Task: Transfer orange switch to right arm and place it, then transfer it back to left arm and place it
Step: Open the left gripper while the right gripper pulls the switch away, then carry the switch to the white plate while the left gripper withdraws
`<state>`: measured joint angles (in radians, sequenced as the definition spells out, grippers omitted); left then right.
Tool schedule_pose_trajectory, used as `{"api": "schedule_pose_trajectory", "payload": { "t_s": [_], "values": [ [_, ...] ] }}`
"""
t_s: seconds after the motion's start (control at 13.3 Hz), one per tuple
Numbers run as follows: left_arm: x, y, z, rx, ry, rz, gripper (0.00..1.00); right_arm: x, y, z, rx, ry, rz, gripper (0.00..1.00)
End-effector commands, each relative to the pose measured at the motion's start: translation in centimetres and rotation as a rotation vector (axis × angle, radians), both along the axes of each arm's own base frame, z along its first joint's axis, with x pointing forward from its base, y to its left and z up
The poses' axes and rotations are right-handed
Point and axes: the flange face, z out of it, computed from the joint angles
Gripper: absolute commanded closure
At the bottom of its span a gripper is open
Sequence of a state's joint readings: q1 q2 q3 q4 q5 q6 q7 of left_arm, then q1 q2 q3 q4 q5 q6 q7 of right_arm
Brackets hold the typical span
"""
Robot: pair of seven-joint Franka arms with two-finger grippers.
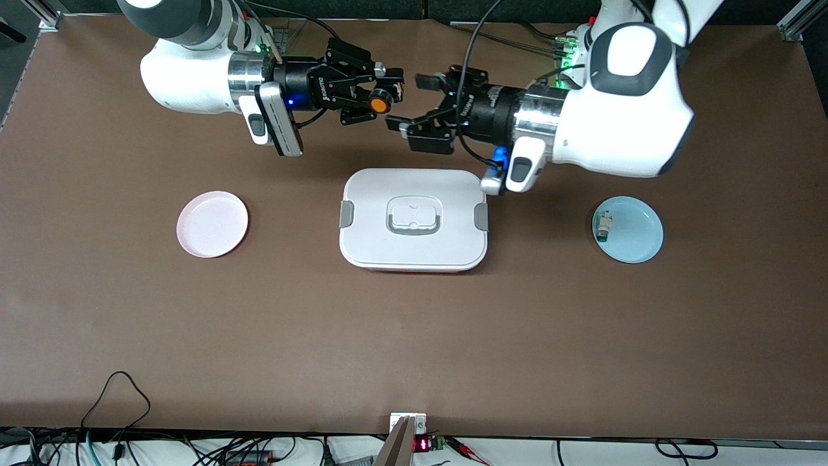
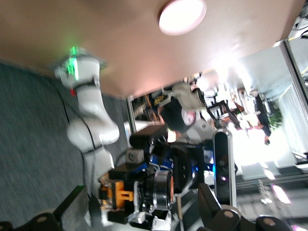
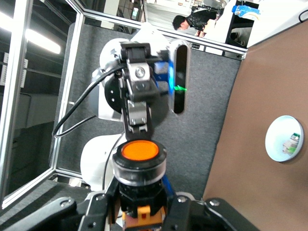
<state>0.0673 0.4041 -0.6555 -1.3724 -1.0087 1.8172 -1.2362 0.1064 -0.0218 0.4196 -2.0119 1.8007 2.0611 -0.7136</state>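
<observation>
Your right gripper [image 1: 387, 98] is clamped on the orange switch [image 1: 379, 103], holding it in the air above the table [image 1: 97, 310], cap turned sideways to the left gripper [image 1: 410, 103] — whose fingers stand wide apart just beside the switch, not touching it. Both hang over bare table farther from the front camera than the box [image 1: 414, 219], whose lid is on. Toward the right arm's end from the box you have a pink plate [image 1: 212, 224]; toward the left arm's end, a light-blue plate [image 1: 628, 229] with a small white switch [image 1: 604, 226] in it.
</observation>
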Motion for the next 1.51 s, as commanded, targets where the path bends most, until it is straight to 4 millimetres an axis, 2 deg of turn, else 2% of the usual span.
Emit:
{"api": "schedule_pose_trajectory", "payload": {
  "t_s": [0.0, 0.3, 0.38, 0.45, 0.6, 0.68, 0.91, 1.06, 1.21, 1.36, 1.43],
  "values": [
    [-0.3, 3.1, 1.2, 0.041, -0.127, -0.073, 0.00, 0.0, -0.7, -0.1, -0.033, -0.015, 0.009, 0.69],
    [-0.2, 7.7, 0.1, 0.222, -0.232, -0.197, 0.00, 0.9, -1.7, -1.6, -0.100, -0.029, 0.024, 0.69],
    [-0.8, 8.3, 0.2, 0.300, -0.267, -0.240, 0.00, 1.3, -2.2, -2.2, -0.114, -0.026, 0.026, 0.69],
    [-2.1, 8.7, 1.3, 0.408, -0.319, -0.282, 0.00, 1.7, -2.7, -2.6, -0.118, -0.024, 0.033, 0.69],
    [-3.6, 10.5, 1.2, 0.499, -0.326, -0.401, 0.00, 2.6, -4.0, -3.8, -0.147, -0.017, 0.038, 0.69],
    [-3.9, 11.7, 0.9, 0.505, -0.360, -0.487, 0.00, 3.1, -4.9, -4.4, -0.177, -0.024, 0.046, 0.69],
    [-5.2, 15.3, 3.2, 0.644, -0.570, -0.669, 0.00, 4.8, -9.1, -6.6, -0.282, -0.036, 0.084, 0.69],
    [-4.5, 18.2, 2.9, 0.673, -0.642, -0.802, 0.00, 5.8, -12.7, -8.0, -0.359, -0.036, 0.115, 0.69],
    [-4.3, 19.8, 2.7, 0.692, -0.692, -0.925, 0.00, 6.3, -15.8, -9.5, -0.461, -0.031, 0.152, 0.69],
    [-3.9, 21.9, 2.4, 0.692, -0.691, -0.965, 0.00, 6.2, -17.7, -10.8, -0.600, -0.053, 0.219, 0.69],
    [-3.4, 23.7, 2.3, 0.675, -0.699, -0.973, 0.00, 6.1, -18.4, -11.4, -0.672, -0.039, 0.242, 0.69]
  ]
}}
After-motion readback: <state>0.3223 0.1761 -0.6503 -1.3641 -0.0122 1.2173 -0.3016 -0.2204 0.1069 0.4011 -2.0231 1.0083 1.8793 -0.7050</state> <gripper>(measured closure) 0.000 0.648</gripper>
